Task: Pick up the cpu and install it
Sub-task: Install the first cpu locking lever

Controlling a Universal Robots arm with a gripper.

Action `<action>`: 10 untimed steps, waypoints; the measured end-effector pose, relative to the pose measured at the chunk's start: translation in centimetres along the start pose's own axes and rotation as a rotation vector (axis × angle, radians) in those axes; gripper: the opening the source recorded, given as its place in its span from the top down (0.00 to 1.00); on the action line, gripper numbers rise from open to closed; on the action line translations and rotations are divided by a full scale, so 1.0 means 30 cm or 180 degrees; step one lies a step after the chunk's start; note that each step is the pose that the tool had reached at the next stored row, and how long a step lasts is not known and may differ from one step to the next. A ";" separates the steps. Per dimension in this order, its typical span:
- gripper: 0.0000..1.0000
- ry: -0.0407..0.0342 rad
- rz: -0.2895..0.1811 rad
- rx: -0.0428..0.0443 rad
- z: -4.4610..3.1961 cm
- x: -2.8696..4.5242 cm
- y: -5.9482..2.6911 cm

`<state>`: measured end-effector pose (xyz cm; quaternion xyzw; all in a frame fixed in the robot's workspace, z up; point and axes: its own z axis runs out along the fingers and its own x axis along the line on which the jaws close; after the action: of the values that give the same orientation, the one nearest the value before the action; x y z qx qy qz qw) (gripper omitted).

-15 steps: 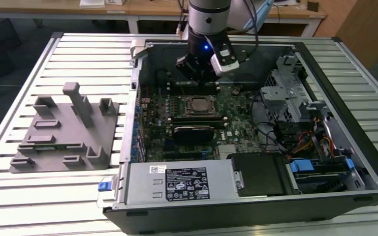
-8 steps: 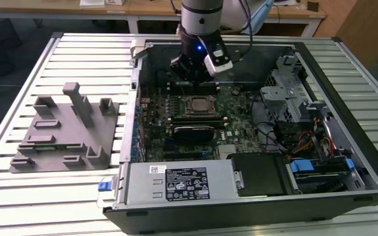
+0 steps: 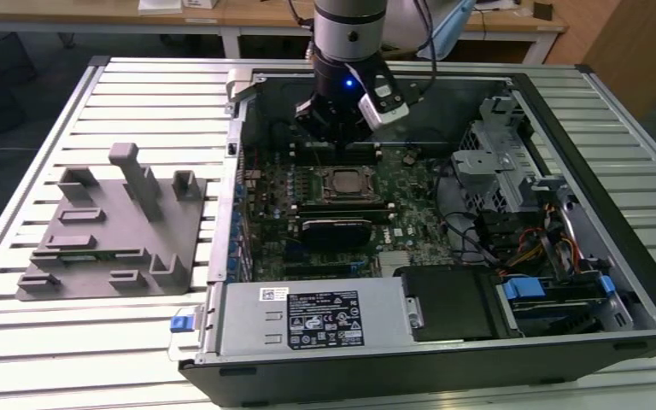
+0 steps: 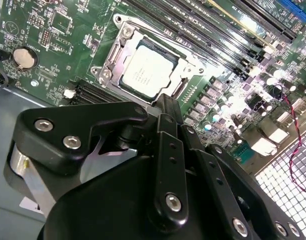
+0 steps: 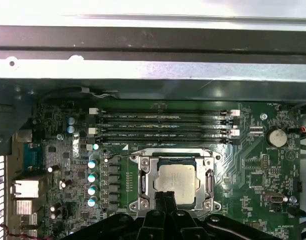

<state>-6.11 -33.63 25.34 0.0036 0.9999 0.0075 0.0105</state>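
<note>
The cpu (image 3: 343, 182), a small silver-topped square, lies flat inside the metal-rimmed socket frame (image 3: 319, 190) on the green motherboard of the open computer case. In both wrist views the cpu (image 4: 148, 70) (image 5: 175, 177) sits seated in the frame with its pale top exposed. My gripper (image 3: 334, 141) hangs above the board just behind the socket. Its black fingers (image 5: 165, 200) are pressed together with nothing between them, their tips (image 4: 165, 102) at the socket's edge and apart from the chip.
A grey plastic tray (image 3: 100, 231) with upright posts stands on the slatted table at the exterior view's left. Memory slots (image 5: 163, 125) run beside the socket. Drive cages and cables (image 3: 533, 213) crowd the case's right side, and the power supply (image 3: 305, 316) sits at the front.
</note>
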 end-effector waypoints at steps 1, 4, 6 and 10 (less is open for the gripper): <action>0.89 0.0000 0.0000 0.0000 0.000 0.000 0.000; 0.89 0.0000 -0.0001 0.0000 0.000 0.000 0.000; 0.89 0.0000 -0.0001 0.0000 0.000 0.000 0.000; 0.89 0.0000 0.0000 0.0000 0.000 0.007 0.000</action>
<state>-6.32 -33.63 25.33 0.0036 0.9999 0.0075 0.0105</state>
